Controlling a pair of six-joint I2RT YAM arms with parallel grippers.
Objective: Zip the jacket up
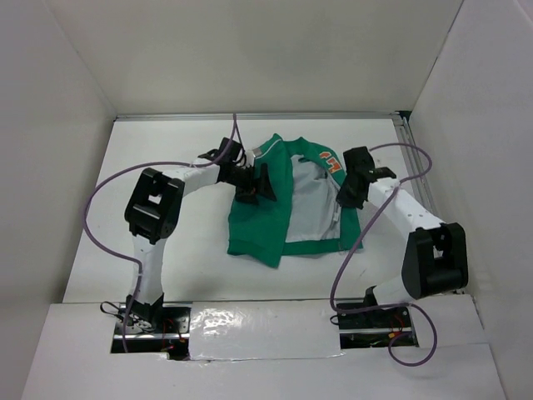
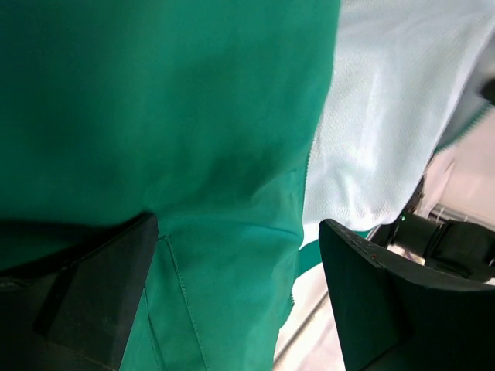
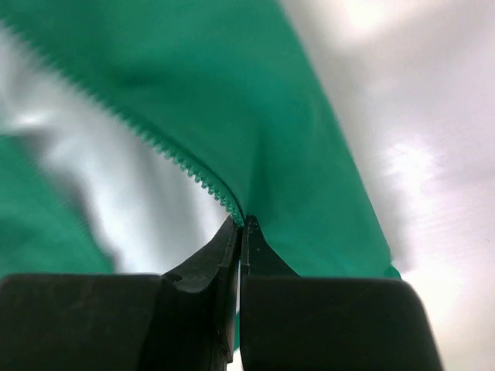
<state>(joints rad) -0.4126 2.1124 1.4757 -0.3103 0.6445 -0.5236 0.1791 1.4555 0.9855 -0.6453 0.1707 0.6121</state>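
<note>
The green jacket [image 1: 258, 233] lies open on the white table, its pale lining [image 1: 310, 200] facing up and an orange patch [image 1: 331, 160] at the far right. My left gripper [image 1: 256, 187] hovers over the left green panel. In the left wrist view it [image 2: 232, 301] is wide open, with green fabric [image 2: 170, 139] and the lining edge [image 2: 379, 116] between the fingers [image 2: 93, 301]. My right gripper [image 1: 344, 197] sits at the jacket's right front edge. In the right wrist view it [image 3: 241, 226] is shut on the green zipper edge [image 3: 178, 162].
White walls enclose the table on three sides. A metal rail [image 1: 410, 158] runs along the right edge. Purple cables [image 1: 96, 200] loop beside each arm, the right one [image 1: 354, 246] near the jacket's hem.
</note>
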